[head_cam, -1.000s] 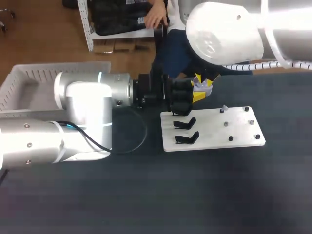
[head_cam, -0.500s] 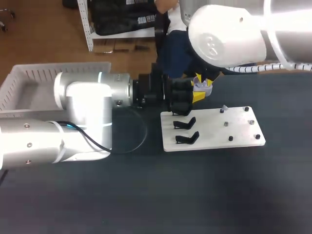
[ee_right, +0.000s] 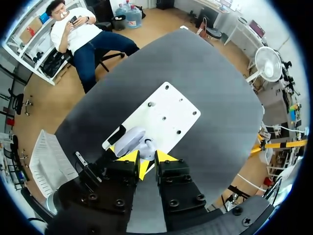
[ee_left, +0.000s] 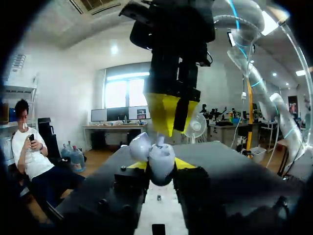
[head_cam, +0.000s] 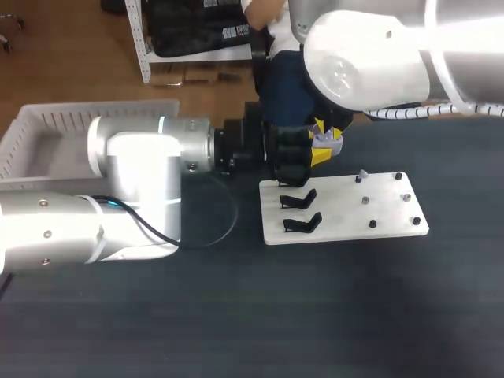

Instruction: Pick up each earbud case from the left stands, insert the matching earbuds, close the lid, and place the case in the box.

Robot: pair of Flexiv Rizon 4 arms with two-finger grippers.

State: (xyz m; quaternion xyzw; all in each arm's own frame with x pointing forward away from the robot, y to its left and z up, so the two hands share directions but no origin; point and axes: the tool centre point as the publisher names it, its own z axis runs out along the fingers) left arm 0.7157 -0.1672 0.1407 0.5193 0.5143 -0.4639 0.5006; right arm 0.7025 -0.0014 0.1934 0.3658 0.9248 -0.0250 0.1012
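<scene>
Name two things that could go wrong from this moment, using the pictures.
The right gripper hangs right above the open case; pressing off-centre could knock the case loose from the left gripper.
The case is held in the air near the white board's edge; if dropped, it might roll off the table.

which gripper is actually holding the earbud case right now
The left gripper: the pale lilac earbud case, its lid open, sits clamped between its two yellow tips. The right gripper only hangs just above the open case.
</scene>
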